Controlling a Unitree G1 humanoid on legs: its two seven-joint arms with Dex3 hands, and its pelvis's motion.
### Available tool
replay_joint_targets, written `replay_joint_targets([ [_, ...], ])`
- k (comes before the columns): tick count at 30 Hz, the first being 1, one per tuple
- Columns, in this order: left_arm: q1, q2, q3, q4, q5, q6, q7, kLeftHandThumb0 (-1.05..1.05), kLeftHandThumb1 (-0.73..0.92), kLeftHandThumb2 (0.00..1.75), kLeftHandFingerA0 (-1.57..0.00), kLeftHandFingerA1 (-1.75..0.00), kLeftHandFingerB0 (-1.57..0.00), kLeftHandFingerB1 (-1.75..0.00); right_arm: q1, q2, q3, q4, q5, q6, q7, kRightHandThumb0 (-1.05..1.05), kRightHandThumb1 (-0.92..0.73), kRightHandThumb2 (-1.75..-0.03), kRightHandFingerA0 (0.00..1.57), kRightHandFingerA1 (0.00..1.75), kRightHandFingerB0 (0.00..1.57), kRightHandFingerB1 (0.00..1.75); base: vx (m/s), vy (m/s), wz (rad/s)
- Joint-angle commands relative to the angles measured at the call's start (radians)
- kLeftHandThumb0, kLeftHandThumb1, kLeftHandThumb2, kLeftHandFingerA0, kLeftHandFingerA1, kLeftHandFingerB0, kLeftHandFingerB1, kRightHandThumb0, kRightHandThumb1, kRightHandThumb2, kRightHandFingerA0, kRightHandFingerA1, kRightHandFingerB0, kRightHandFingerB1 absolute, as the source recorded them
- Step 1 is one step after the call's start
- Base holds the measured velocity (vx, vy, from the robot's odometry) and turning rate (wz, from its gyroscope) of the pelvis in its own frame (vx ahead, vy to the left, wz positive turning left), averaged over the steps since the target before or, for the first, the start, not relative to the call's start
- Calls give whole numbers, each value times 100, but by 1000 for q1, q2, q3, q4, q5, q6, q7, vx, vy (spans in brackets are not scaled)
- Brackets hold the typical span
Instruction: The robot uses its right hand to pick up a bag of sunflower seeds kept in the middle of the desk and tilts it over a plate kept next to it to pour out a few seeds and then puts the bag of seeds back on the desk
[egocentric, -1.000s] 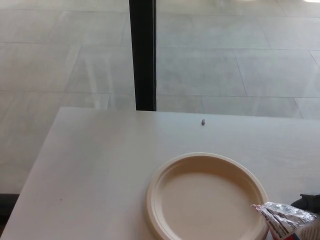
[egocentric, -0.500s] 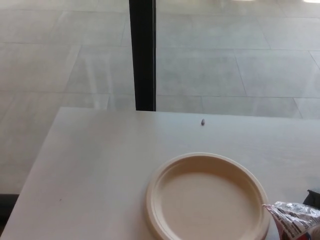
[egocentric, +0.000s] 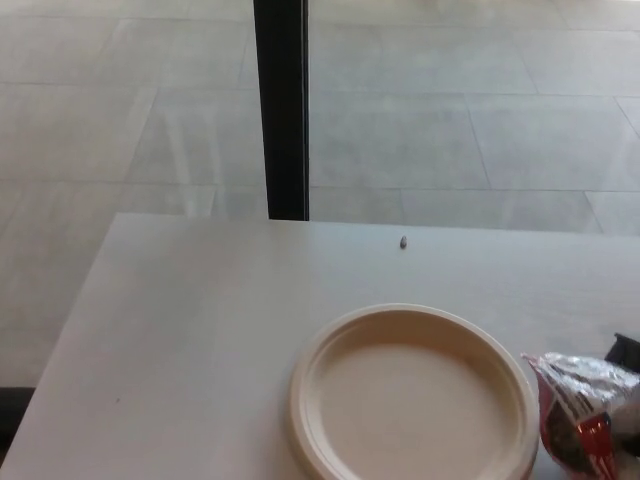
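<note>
The cream plate (egocentric: 410, 395) lies on the white desk (egocentric: 200, 330) near the front edge, and I see no seeds in it. At the plate's right rim stands the bag of sunflower seeds (egocentric: 582, 410), silver with red and dark print, its crumpled open top pointing up and left. Only a black sliver of my right hand (egocentric: 627, 350) shows, behind the bag at the picture's right edge, and it holds the bag. One dark seed (egocentric: 404, 242) lies on the desk beyond the plate. My left hand does not show.
A black vertical post (egocentric: 282, 110) stands behind the desk's far edge, with grey tiled floor (egocentric: 450, 120) beyond it. The desk's left edge runs diagonally toward the lower left corner.
The bag has swung from lying tilted over the plate's right rim to standing more upright, and has moved right and slightly up. The camera has shifted a little.
</note>
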Motion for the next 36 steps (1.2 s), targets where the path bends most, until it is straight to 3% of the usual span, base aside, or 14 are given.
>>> replay_joint_targets([
  [1, 5, 18, 6, -6, 9, -32, 1, -67, 74, 63, -39, -56, -45, -41, -54, 15, -22, -44, 29, 61, 79, -29, -51, -106, 91, 175, 82, 149, 0, 0, 0],
  [6, -2, 25, 12, 1, 9, -24, 9, -66, 73, 62, -45, -64, -53, -43, -92, 18, -9, -81, -15, 93, 87, -25, -51, -93, 87, 175, 75, 152, 0, 0, 0],
  [7, -1, 25, 14, 1, 7, -25, 10, -67, 72, 62, -46, -64, -54, -44, -109, 15, -1, -94, -32, 100, 94, -28, -61, -73, 86, 174, 85, 76, 0, 0, 0],
  [8, -2, 27, 15, 2, 8, -24, 14, -67, 73, 62, -45, -62, -52, -43, -127, 16, 6, -119, -47, 130, 119, -28, -61, -70, 88, 170, 87, 66, 0, 0, 0],
  [10, -5, 32, 15, 6, 9, -18, 12, -68, 72, 62, -44, -60, -52, -44, -146, 14, 11, -140, -51, 157, 154, -27, -63, -69, 91, 169, 86, 66, 0, 0, 0],
  [12, -8, 36, 16, 6, 8, -18, 7, -69, 72, 62, -47, -62, -50, -42, -180, 8, 21, -165, -75, 174, 174, -24, -48, -86, 82, 175, 76, 144, 0, 0, 0],
  [15, -11, 37, 20, 8, 3, -20, -9, -71, 71, 62, -47, -61, -53, -43, -232, -21, 53, -176, -130, 177, 211, -25, -48, -83, 84, 175, 73, 169, 0, 0, 0],
  [17, -10, 39, 19, 6, 6, -22, -9, -70, 71, 62, -46, -61, -52, -43, -261, -32, 78, -176, -173, 186, 218, -24, -52, -82, 86, 175, 79, 151, 0, 0, 0],
  [29, -13, 54, 8, 9, 21, -20, -6, -68, 73, 62, -46, -57, -48, -42, -437, -18, 191, -203, -325, 305, 349, -32, -58, -84, 88, 175, 77, 136, 0, 0, 0],
  [32, -10, 60, 3, 9, 23, -22, -11, -70, 73, 62, -45, -56, -46, -40, -443, 5, 193, -218, -331, 325, 351, -31, -59, -82, 88, 175, 78, 119, 0, 0, 0],
  [33, -11, 61, 1, 8, 23, -20, -9, -71, 73, 62, -45, -55, -49, -41, -447, 13, 194, -218, -336, 334, 356, -32, -60, -79, 86, 173, 70, 74, 0, 0, 0],
  [34, -11, 61, 1, 8, 23, -20, -9, -69, 74, 62, -45, -55, -48, -41, -447, 14, 193, -219, -338, 335, 357, -36, -69, -72, 84, 175, 72, 86, 0, 0, 0],
  [35, -12, 60, 0, 8, 24, -22, -7, -70, 74, 62, -45, -55, -48, -41, -449, 25, 192, -221, -343, 347, 358, -39, -51, -100, 115, 131, 77, 86, 0, 0, 0],
  [36, -13, 59, -1, 9, 24, -22, -6, -70, 74, 62, -45, -55, -46, -41, -456, 31, 198, -221, -359, 356, 359, -44, -52, -99, 115, 133, 80, 102, 0, 0, 0],
])
